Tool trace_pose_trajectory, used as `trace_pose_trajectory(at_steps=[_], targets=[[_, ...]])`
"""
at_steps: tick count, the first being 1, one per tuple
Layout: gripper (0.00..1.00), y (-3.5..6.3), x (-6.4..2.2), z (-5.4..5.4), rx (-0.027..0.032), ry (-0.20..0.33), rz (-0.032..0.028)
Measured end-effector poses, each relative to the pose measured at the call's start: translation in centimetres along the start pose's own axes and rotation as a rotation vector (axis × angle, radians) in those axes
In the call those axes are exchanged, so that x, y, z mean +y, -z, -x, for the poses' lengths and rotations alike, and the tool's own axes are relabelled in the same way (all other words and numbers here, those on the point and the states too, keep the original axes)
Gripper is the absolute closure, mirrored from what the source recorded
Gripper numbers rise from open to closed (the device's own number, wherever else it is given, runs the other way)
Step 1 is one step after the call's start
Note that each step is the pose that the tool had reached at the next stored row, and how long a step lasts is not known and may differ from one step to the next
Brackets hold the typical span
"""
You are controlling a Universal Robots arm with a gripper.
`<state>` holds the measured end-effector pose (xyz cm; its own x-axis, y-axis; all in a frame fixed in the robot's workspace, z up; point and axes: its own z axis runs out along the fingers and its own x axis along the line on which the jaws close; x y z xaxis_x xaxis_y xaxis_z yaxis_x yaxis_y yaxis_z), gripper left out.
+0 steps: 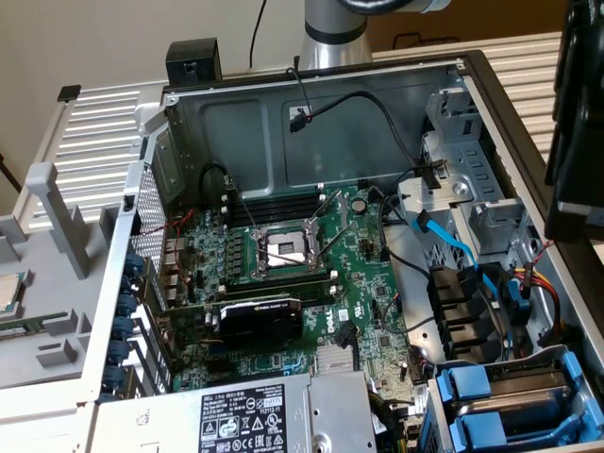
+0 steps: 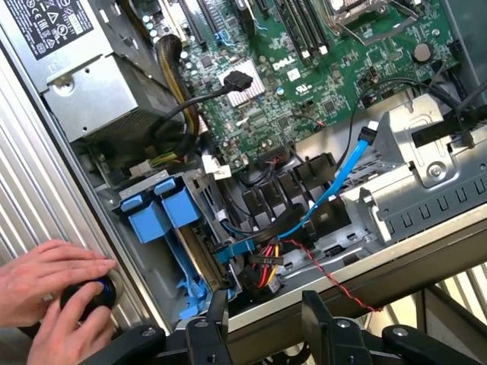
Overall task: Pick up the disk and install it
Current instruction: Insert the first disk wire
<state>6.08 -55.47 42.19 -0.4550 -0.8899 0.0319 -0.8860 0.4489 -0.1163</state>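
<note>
The open computer case [image 1: 311,123] holds a green motherboard [image 1: 283,283] at its middle. In the exterior view, the blue-railed disk [image 1: 505,401] sits in the drive bay at five o'clock from the motherboard. The end effector [image 2: 266,327] hangs near that bay, open and empty.

The power supply box [image 1: 330,415] is cropped at the edge — its label [image 1: 241,423] print cannot be read. A dark round object [image 2: 87,295] is half covered by a person's cropped hands [image 2: 46,275].
</note>
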Motion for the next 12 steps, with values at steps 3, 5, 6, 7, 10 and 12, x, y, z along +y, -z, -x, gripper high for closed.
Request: trace_pose_trajectory(at_steps=[3, 5, 6, 7, 10, 12], targets=[[0.49, -0.01, 0.0, 0.02, 0.0105, -0.007, -0.0081], [0.49, 0.0, 0.01, 0.02, 0.0116, -0.013, -0.0081], [0.49, 0.0, 0.01, 0.02, 0.0123, -0.018, -0.008], [0.49, 0.0, 0.02, 0.02, 0.0131, -0.026, -0.0076], [0.49, -0.03, 0.02, 0.03, 0.0167, -0.064, -0.0061], [0.49, -0.02, 0.02, 0.02, 0.0191, -0.085, -0.0053]])
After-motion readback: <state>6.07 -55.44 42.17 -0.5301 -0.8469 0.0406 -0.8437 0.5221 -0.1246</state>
